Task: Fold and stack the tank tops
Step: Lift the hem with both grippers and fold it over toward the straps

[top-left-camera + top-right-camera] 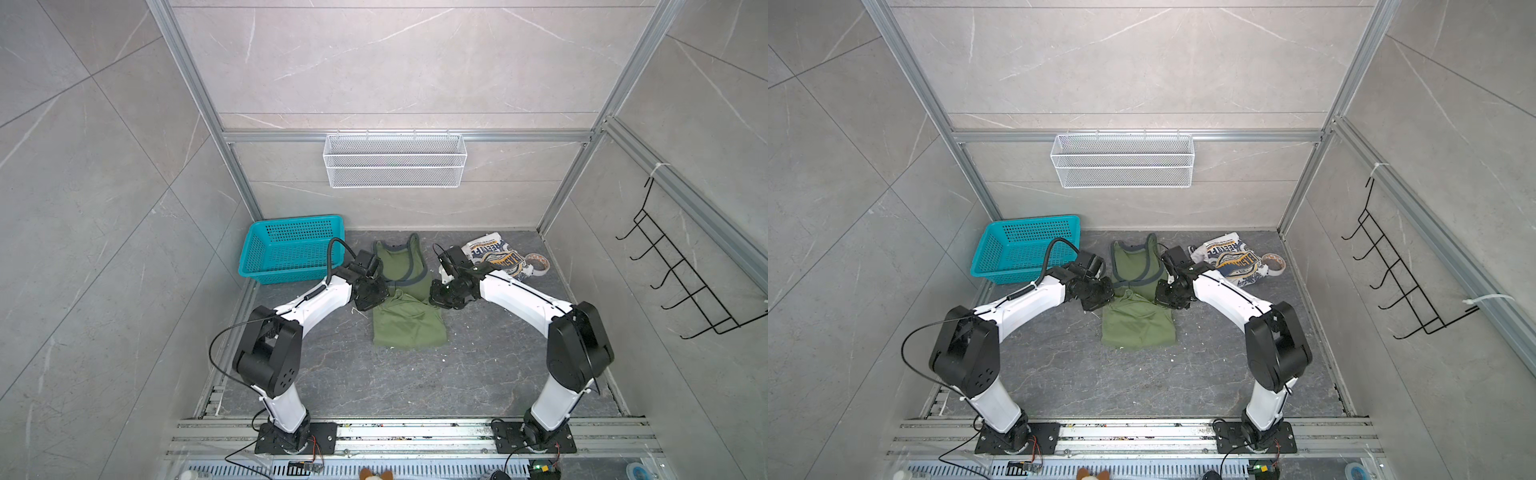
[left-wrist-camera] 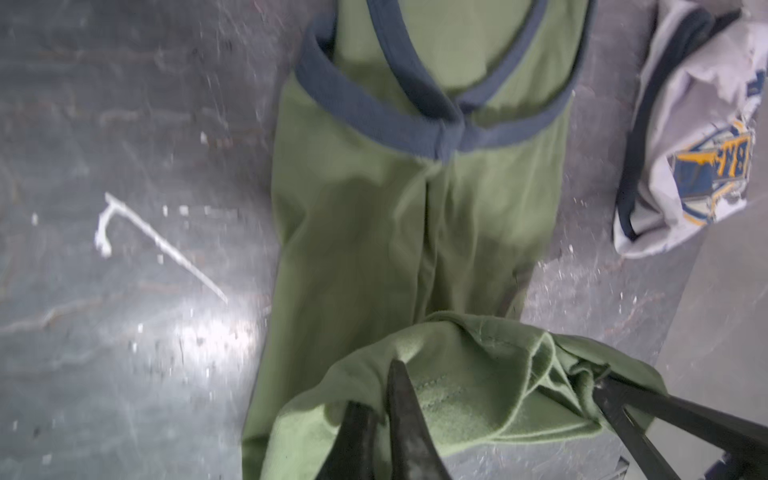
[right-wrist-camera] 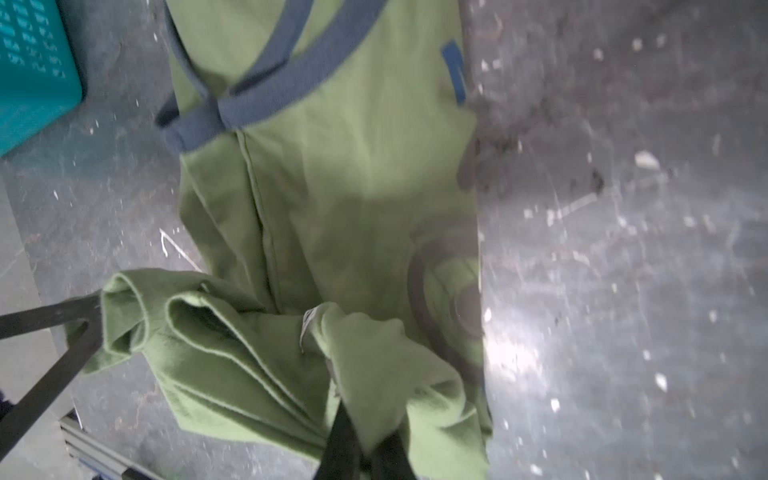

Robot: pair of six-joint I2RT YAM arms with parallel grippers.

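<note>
The olive green tank top (image 1: 409,324) (image 1: 1138,328) lies in the middle of the floor, folded lengthwise, its grey-trimmed straps toward the back wall. Its lower hem is lifted and doubled back over the body (image 2: 374,232) (image 3: 332,187). My left gripper (image 1: 376,297) (image 2: 376,395) is shut on one corner of that hem. At the other corner my right gripper (image 1: 440,297) (image 3: 363,432) is shut on the cloth too. The white tank top (image 1: 496,257) (image 1: 1233,259) (image 2: 698,145) lies crumpled at the back right, print side up.
A teal basket (image 1: 291,245) (image 1: 1025,245) (image 3: 29,62) stands at the back left, close to my left arm. A tape roll (image 1: 538,264) lies beside the white top. A white wire basket (image 1: 395,160) hangs on the back wall, a black hook rack (image 1: 681,274) on the right wall.
</note>
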